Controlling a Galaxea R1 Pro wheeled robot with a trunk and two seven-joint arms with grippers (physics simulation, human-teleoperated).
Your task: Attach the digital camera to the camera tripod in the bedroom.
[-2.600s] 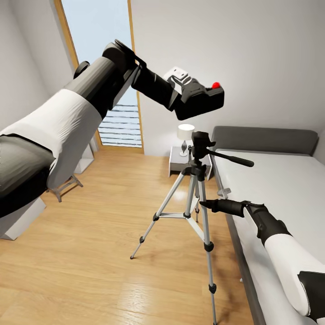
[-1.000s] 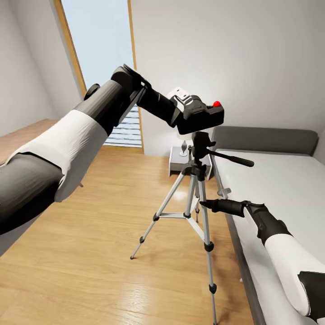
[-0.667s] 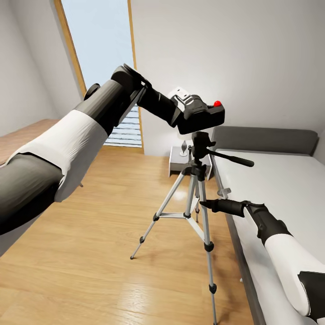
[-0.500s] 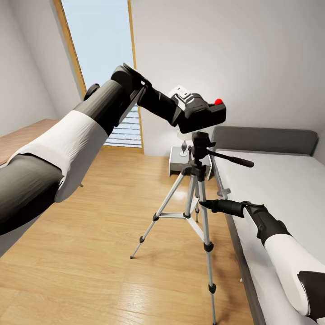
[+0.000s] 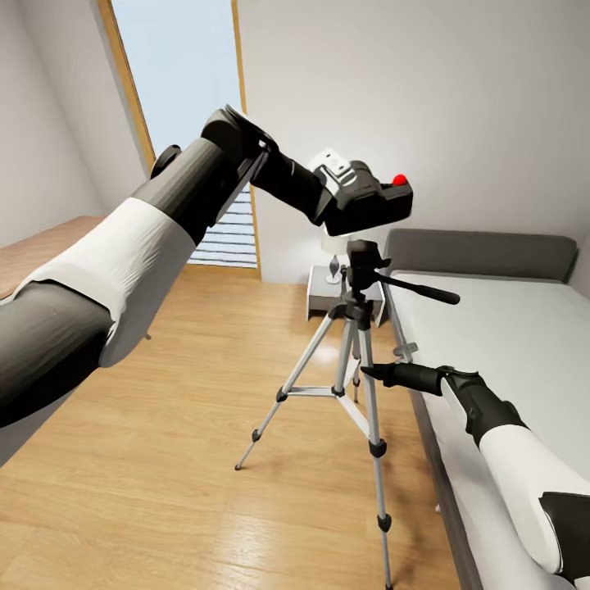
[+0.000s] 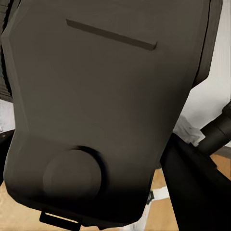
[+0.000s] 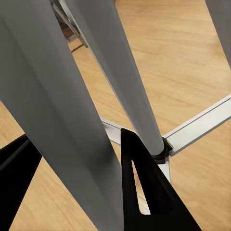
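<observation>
- My left pincer (image 5: 340, 192) is clamped on the digital camera (image 5: 369, 201), held just above the camera tripod (image 5: 358, 328) head; rigid, smooth-cased, so I judge a body-side grip safest.
- My right pincer (image 5: 373, 374) straddles a tripod leg, fingers apart, steadying the light, tippy stand beside the bed (image 5: 508, 328).

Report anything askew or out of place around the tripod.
The small black boxy digital camera, held in the left pincer, hangs tilted just above the silver-legged camera tripod, not level on its black head. The right pincer straddles a tripod leg. Nothing looks spilled or damaged.
</observation>
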